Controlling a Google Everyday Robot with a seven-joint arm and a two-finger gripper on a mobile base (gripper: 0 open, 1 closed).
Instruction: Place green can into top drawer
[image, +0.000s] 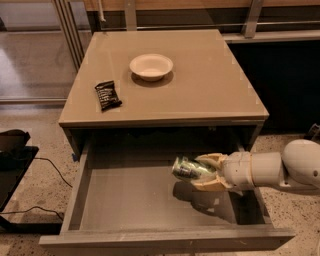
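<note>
High front cam — tool (199, 172) lower-right

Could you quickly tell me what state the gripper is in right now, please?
Gripper: shut on the small shiny dark-green metal can, held sideways over the open grey-brown drawer.

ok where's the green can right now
In the camera view, the green can is held sideways in the gripper, above the floor of the open top drawer, toward the right side of the view.
</note>
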